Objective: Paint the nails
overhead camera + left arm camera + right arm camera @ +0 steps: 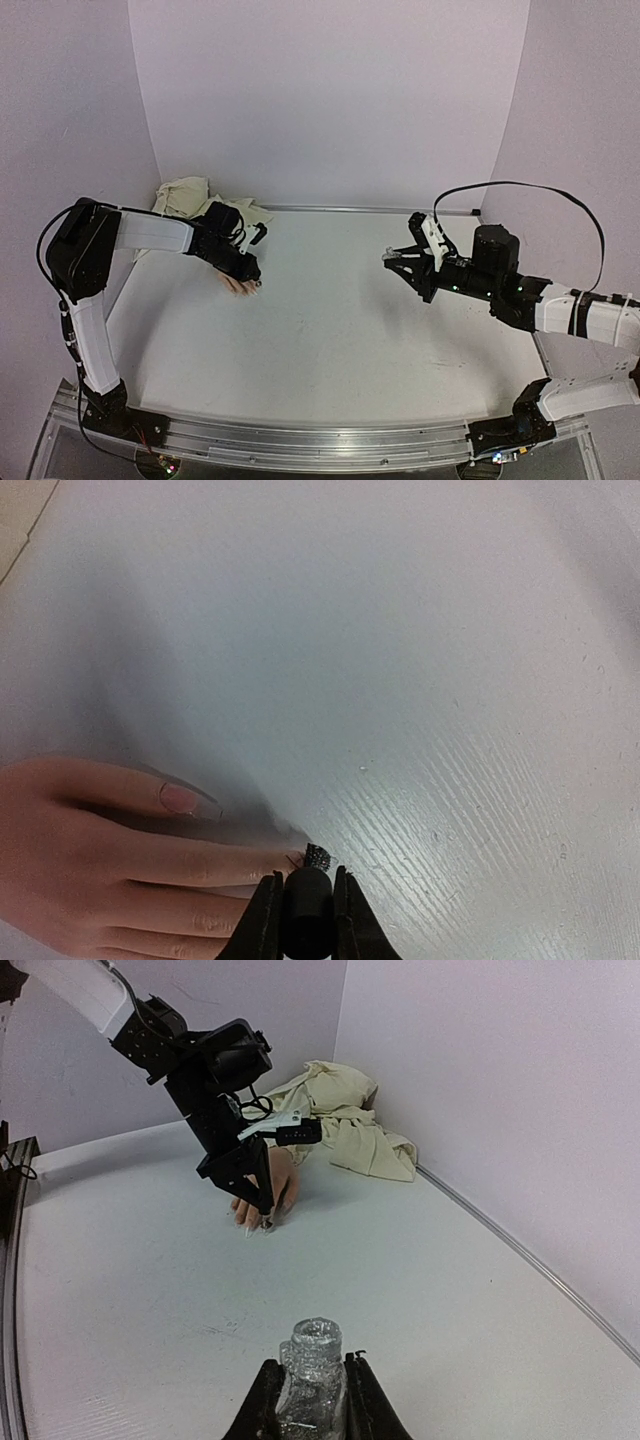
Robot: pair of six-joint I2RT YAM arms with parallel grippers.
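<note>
We see the left gripper (306,880) clamped on a black brush handle (306,920), its tip at 1 of the nails (181,799) of the mannequin hand (90,880), which lies at the left rear of the table (340,320). The right gripper (310,1385) is closed around a glittery bottle (312,1345), well apart from the hand.
</note>
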